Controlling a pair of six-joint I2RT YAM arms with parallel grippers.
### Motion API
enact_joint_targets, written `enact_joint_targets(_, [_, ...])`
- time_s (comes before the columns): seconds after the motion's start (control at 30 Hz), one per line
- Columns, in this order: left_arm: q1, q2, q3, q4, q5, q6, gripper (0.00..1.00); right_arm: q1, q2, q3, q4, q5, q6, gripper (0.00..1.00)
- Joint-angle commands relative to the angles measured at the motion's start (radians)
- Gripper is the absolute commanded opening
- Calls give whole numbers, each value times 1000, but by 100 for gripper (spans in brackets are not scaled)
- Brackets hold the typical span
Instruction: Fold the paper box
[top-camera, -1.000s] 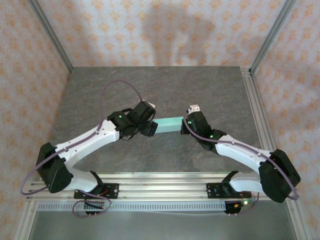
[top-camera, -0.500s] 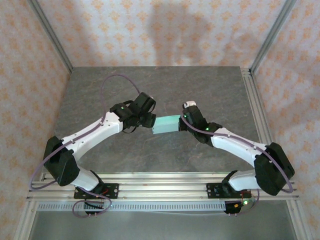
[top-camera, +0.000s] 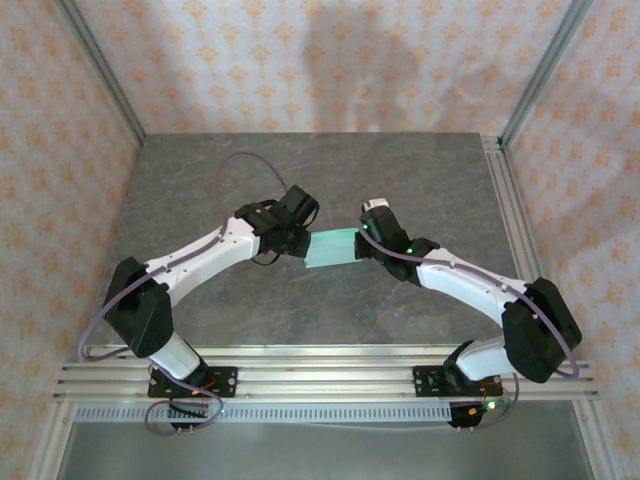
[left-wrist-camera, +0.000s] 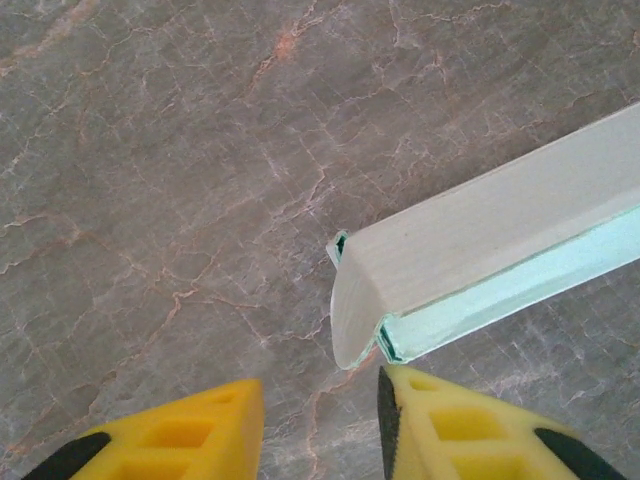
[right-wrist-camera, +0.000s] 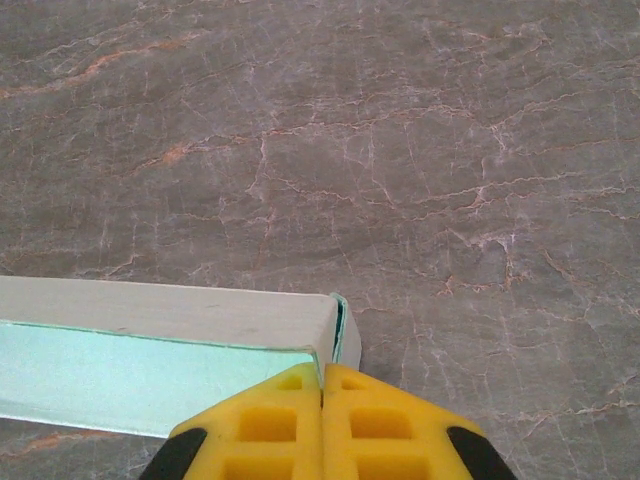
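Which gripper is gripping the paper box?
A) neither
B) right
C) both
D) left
B: in the right wrist view, the right gripper has its fingers pressed together on the end of the paper box. The left gripper has a bare gap between its fingers, with the box end just ahead of them.

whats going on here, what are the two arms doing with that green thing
Two robot arms are working on a pale mint-green card box over the grey stone-patterned table. The right claw is shut on a thin edge at one end of the box. The left claw sits at the other end with its jaws apart, just short of the rounded end flap and not gripping it. That flap doesn't look tucked in yet.
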Motion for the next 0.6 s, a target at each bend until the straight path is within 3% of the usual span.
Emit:
enact_joint_targets(0.0, [6, 21, 31, 12, 2, -10, 32, 3, 9, 24, -49, 11, 1, 0])
enact_joint_targets(0.3, [6, 48, 36, 31, 3, -25, 17, 3, 3, 21, -50, 3, 2, 0])
enact_joint_targets(0.57, [6, 46, 51, 31, 23, -31, 16, 3, -2, 19, -53, 4, 0, 0])
